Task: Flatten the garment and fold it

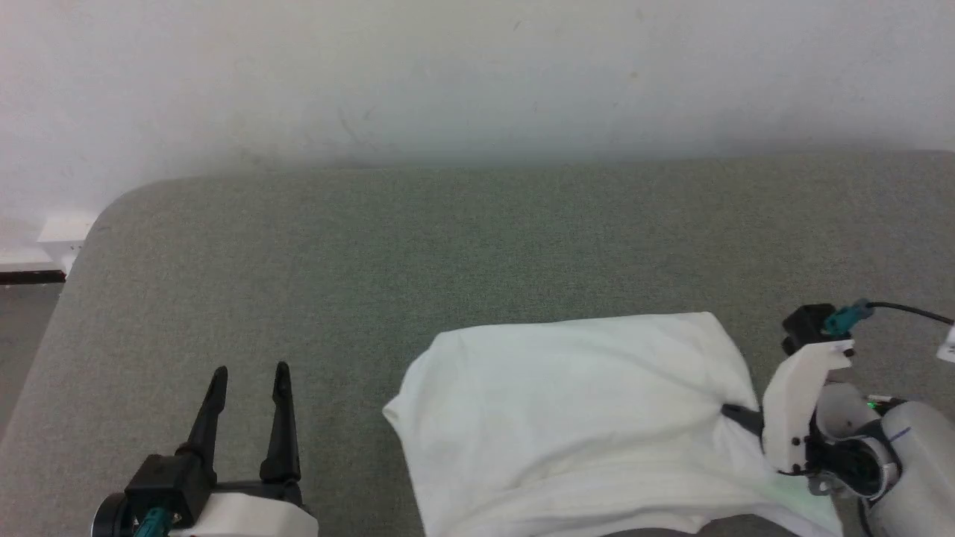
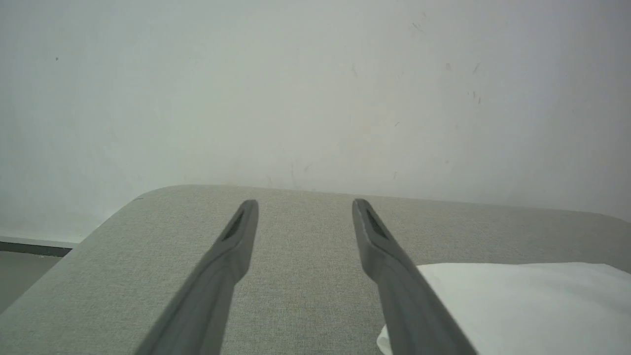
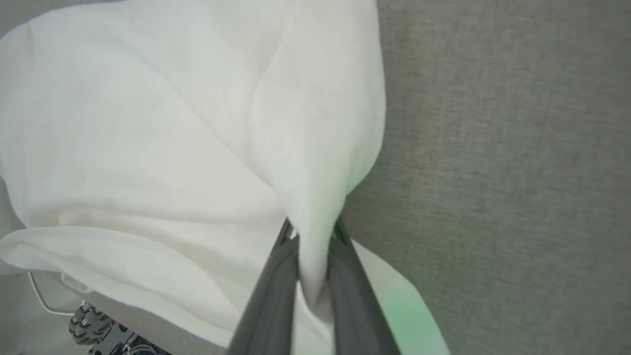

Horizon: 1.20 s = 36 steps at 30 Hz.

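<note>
While the thin white cloth garment (image 1: 567,418) lies crumpled on the near right part of the grey-green fabric-covered bench (image 1: 373,246), the right tool (image 3: 313,231) is clenched on a raised fold at its right edge, with cloth pinched between both dark fingers. The left tool (image 1: 250,373) is released, its two fingers spread, above bare bench to the left of the garment and apart from it
</note>
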Motion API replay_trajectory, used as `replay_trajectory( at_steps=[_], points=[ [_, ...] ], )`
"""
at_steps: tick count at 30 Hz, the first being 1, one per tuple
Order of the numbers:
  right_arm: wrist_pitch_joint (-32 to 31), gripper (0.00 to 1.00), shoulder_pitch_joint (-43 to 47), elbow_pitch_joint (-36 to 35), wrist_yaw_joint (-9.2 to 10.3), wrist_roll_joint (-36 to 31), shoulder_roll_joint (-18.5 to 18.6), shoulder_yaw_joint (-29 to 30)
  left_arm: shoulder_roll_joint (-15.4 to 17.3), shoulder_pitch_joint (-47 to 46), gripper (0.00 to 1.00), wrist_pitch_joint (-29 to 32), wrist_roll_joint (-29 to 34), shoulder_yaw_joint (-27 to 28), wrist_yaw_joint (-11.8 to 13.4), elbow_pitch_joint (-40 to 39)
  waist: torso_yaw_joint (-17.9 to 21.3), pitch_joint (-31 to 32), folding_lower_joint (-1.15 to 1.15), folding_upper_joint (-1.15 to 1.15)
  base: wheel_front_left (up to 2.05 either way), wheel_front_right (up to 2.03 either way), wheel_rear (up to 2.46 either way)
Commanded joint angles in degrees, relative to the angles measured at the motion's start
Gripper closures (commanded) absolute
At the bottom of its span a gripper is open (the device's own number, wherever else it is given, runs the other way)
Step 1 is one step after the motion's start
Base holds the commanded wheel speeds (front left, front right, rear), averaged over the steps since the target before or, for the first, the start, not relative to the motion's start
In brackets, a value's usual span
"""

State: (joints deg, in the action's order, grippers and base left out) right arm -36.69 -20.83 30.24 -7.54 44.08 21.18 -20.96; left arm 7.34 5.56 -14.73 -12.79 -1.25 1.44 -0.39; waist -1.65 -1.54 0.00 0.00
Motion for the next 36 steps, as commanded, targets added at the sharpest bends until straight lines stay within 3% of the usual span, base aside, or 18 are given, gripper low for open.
replay_trajectory(
  at_steps=[1,6,9,14,20,26,30,31,32,33,36],
  points=[
    [0.3,1.00,0.1,0.0,0.05,-0.7,1.1,0.9,-0.2,0.6,0.00,-0.3,0.6,0.0,-0.3,-0.2,0.6,0.3,0.00,0.00,0.00,0.00,0.00],
    [-0.9,1.00,2.0,0.2,0.05,-2.7,4.9,7.1,-0.4,1.0,0.00,-0.3,1.1,-0.2,-0.4,-0.2,1.3,0.4,0.00,0.00,0.00,0.00,0.00],
    [-2.9,1.00,3.2,-1.8,0.05,-3.2,4.9,9.9,-0.5,1.2,0.00,-0.3,1.2,0.0,-0.3,-0.4,1.9,0.4,0.00,0.00,0.00,0.00,0.00],
    [-8.7,1.00,5.3,-10.0,0.05,0.7,0.0,11.0,-0.7,1.2,0.00,-0.3,1.3,0.2,-0.5,-0.3,2.5,0.6,0.00,0.00,0.00,0.00,0.00],
    [-13.0,1.00,6.3,-19.8,0.05,6.3,-9.3,6.2,-1.0,1.0,0.00,-0.3,1.3,0.0,-0.9,-0.3,2.7,0.9,0.00,0.00,0.00,0.00,0.00],
    [-9.0,1.00,4.8,-17.4,0.05,5.7,-15.9,1.1,-1.1,0.4,0.00,-0.3,1.5,-0.9,-1.6,0.4,0.6,1.1,0.00,0.00,0.00,0.00,0.00],
    [-3.9,1.00,2.8,-12.8,0.05,4.8,-17.6,-1.8,-1.2,0.3,0.00,-0.3,1.5,-1.4,-1.9,1.0,-0.9,0.9,0.00,0.00,0.00,0.00,0.00],
    [-2.7,0.86,2.4,-11.6,0.05,5.0,-17.8,-2.6,-1.3,0.2,0.00,-0.3,1.5,-1.5,-1.9,1.2,-1.1,0.9,0.00,0.00,0.00,0.00,0.00],
    [-1.6,0.19,1.9,-10.4,0.05,4.9,-17.9,-3.5,-1.3,0.2,0.00,-0.3,1.4,-1.6,-2.0,1.4,-1.4,0.8,0.00,0.00,0.00,0.00,0.00],
    [-0.1,0.00,1.3,-9.4,0.05,4.2,-18.0,-4.5,-1.4,0.1,0.00,-0.3,1.4,-1.7,-2.1,1.6,-1.6,0.8,0.00,0.00,0.00,0.00,0.00],
    [4.0,0.00,-0.2,-7.5,0.05,2.9,-18.1,-7.9,-1.5,0.0,0.00,-0.3,1.3,-1.8,-2.1,2.1,-1.9,0.7,0.00,0.00,0.00,0.00,0.00]
  ],
)
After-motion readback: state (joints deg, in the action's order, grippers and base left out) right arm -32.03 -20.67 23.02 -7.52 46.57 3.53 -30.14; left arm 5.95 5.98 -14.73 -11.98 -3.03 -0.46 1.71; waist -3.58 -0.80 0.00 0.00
